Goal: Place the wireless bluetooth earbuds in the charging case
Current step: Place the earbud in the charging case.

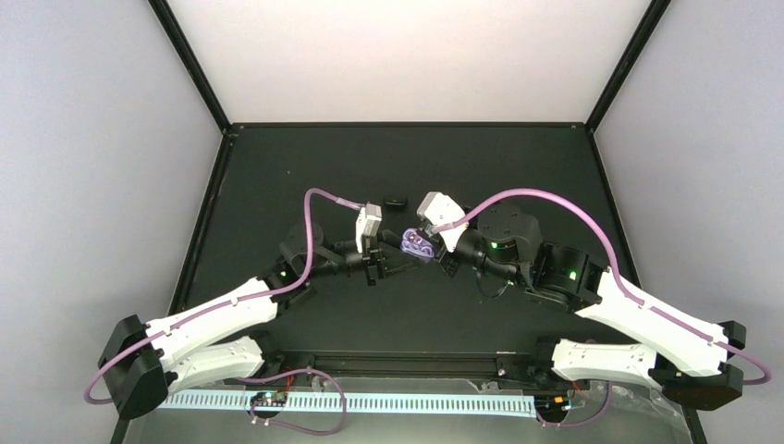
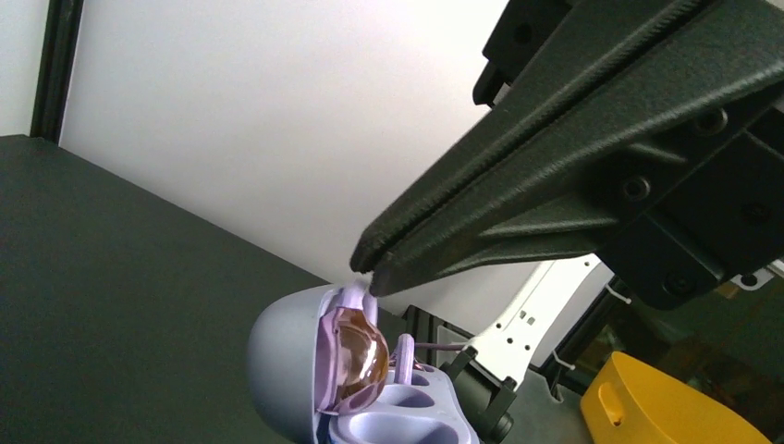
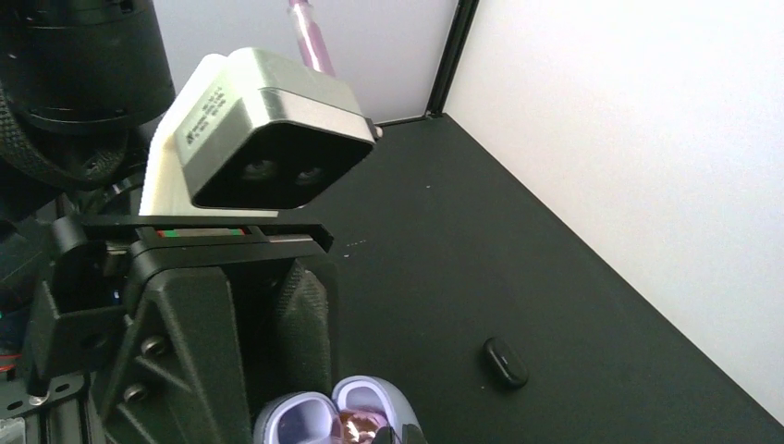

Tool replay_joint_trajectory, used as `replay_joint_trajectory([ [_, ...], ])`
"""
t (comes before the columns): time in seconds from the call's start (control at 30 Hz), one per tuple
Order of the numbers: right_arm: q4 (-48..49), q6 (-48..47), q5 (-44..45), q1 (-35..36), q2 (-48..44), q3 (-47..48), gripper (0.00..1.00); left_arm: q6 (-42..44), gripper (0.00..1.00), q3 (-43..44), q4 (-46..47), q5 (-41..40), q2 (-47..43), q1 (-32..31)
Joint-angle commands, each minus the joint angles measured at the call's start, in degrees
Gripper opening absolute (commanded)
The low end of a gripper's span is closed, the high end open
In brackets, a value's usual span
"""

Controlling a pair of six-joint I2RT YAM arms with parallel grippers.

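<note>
Late stage: open charging case (image 1: 419, 246) at bench (image 1: 277, 185) centre, clamped in left hand (image 1: 405, 247), right hand (image 2: 372, 268) pinched shut at its 3 o'clock, nothing visibly held, wells (image 2: 407, 412) look filled, purple earbuds visible, black oval piece (image 1: 396, 202) at 11 o'clock, both earbuds already in.

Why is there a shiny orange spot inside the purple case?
Left wrist view: it's the shiny copper-coloured part of an earbud in the charging case. Top external view: the case looks tiny, with no orange spot visible. Right wrist view: only its edge shows at the bottom, slightly blurred.
</note>
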Motion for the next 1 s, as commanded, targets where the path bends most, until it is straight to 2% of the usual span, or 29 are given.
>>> replay_joint_trajectory([
  [0.0,0.85,0.39,0.04,1.17,-0.29,-0.34,0.01,-1.52,0.02,2.39,2.25,-0.36,0.39,-0.34],
  [0.43,2.56,3.85,1.78,1.52,-1.85,0.44,0.02,-2.01,0.02,1.52,4.03,-1.38,0.35,-0.39],
  [0.57,0.64,9.04,1.64,1.39,-2.90,3.32,0.16,-1.83,0.02,-0.33,7.06,-1.74,-0.18,-0.36],
  [0.77,-6.57,11.95,-1.96,0.04,-4.87,6.98,0.33,-1.36,0.02,-2.97,12.45,1.23,-1.59,-0.38],
  [0.87,-10.94,12.34,-3.15,-0.02,-4.98,7.74,0.36,-1.30,0.02,-4.27,15.18,3.58,-2.24,-0.53],
  [0.97,-12.92,13.03,-6.14,-0.01,-6.08,7.39,0.34,-0.74,0.02,-5.55,17.54,4.35,-2.66,-0.95],
])
